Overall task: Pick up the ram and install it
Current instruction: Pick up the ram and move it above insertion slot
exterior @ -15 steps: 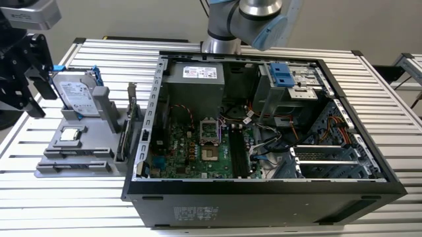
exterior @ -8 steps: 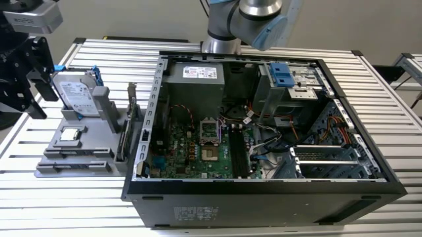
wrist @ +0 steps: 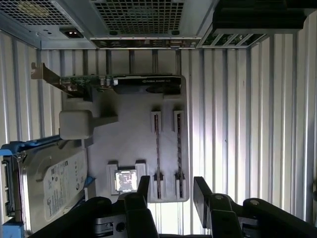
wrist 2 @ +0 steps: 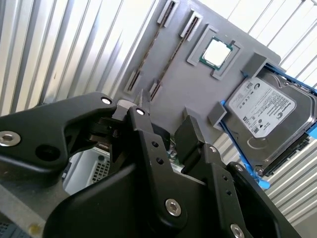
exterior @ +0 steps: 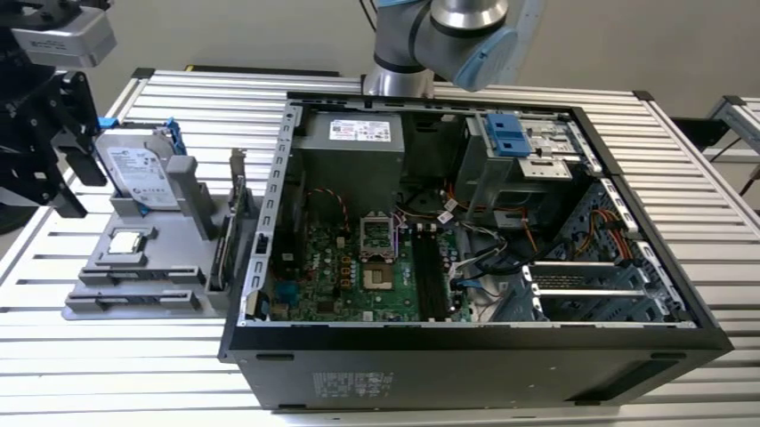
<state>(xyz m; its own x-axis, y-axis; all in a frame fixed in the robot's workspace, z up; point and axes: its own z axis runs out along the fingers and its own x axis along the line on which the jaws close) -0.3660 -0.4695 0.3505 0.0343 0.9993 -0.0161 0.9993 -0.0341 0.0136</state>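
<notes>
Overhead, open, empty end effector (wrist: 172, 181) near edge-on ram (wrist: 179, 148), chips and label hidden.

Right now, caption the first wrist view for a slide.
Open gripper hovers over two ram sticks slotted in grey holder.

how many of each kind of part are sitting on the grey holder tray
ram sticks: 2
processor chip: 1
hard drive: 1
card with metal bracket: 1
total: 5
</notes>
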